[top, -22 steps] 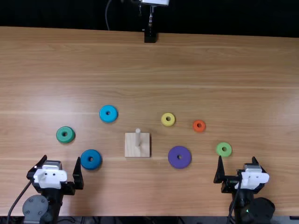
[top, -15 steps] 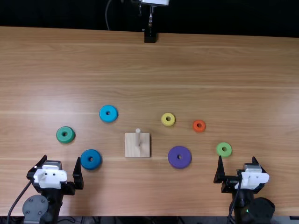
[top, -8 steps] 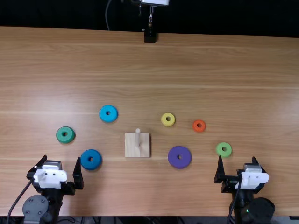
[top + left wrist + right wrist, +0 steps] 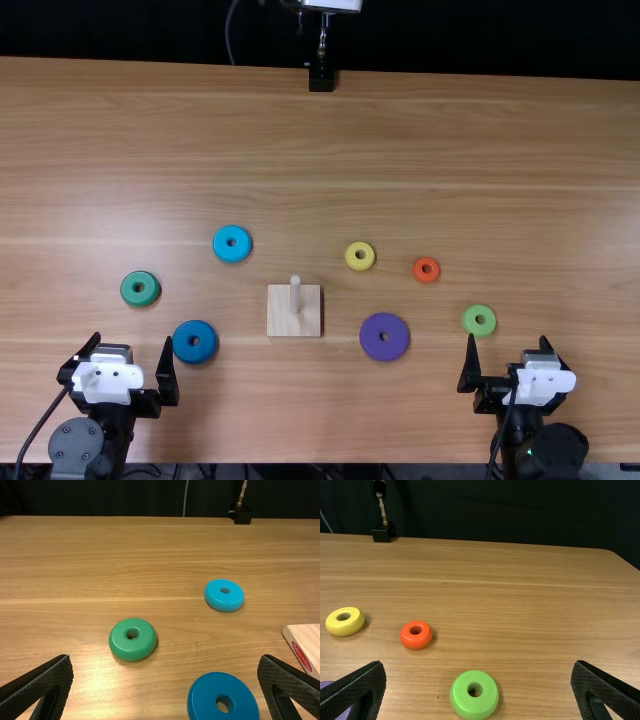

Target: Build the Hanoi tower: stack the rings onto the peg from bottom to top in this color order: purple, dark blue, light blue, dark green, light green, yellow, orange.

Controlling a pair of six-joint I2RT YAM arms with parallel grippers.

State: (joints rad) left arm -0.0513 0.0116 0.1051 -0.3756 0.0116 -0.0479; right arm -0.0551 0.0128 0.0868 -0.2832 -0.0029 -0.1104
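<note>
My left gripper [image 4: 133,350] stands open at the near left, its fingers wide apart in the left wrist view [image 4: 165,680]. My right gripper [image 4: 507,345], at the near right, is open too, likewise in the right wrist view [image 4: 477,680]. The bare peg [image 4: 295,296] rises from its wooden base [image 4: 283,318]. Left of it lie the dark blue ring [image 4: 195,357], light blue ring [image 4: 232,258] and dark green ring [image 4: 128,290]. On its right are the purple ring [image 4: 372,340], yellow ring [image 4: 360,267], orange ring [image 4: 418,270] and light green ring [image 4: 469,321].
The wooden table [image 4: 320,150] stretches out beyond the rings. At its far edge is a black stand [image 4: 321,78]. The dark blue ring lies close beside my left gripper, and the light green ring is just beyond my right gripper's inner finger.
</note>
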